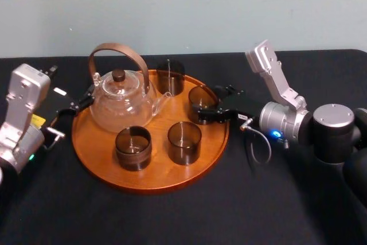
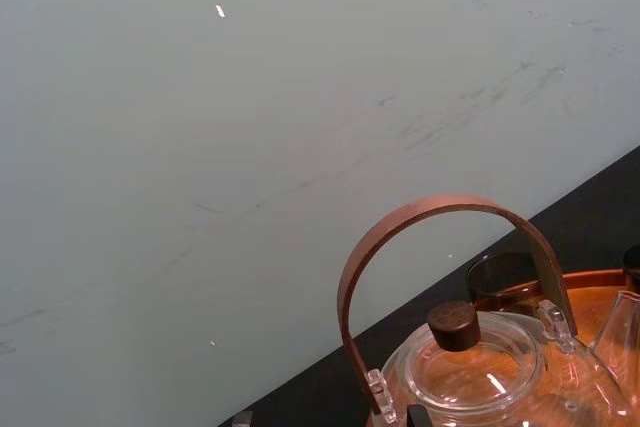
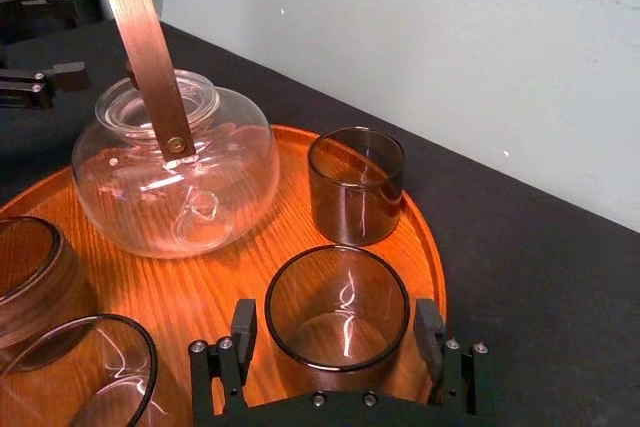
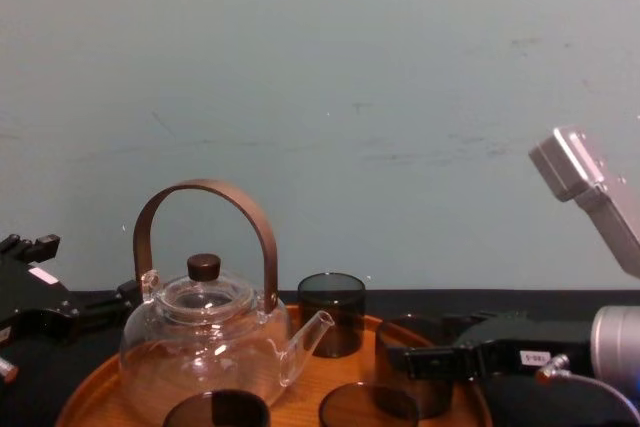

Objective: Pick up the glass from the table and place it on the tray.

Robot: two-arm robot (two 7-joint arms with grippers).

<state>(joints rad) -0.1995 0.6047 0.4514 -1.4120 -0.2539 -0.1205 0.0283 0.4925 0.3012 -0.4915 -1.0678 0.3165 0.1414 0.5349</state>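
- Right tool (image 3: 337, 313) is held open around the glass (image 1: 200, 97). A slim gap is left on either side, so the glass is judged released.
- The glass is stood upright on the tray (image 1: 150, 183), just inside its right rim. Three more glasses and a teapot (image 1: 121, 104) are set elsewhere on the tray.
- The placing step is judged all but done, with only the withdrawal left.
- For that, the tool would need to be drawn straight back over the tray's right rim, level and unhurried, so that the glass wall is not brushed or tipped.
- The right arm is reached in low from the tray's right side above the counter (image 1: 172, 222), its wrist kept level.
- The left tool (image 1: 74, 102) is parked open just off the tray's left rim.
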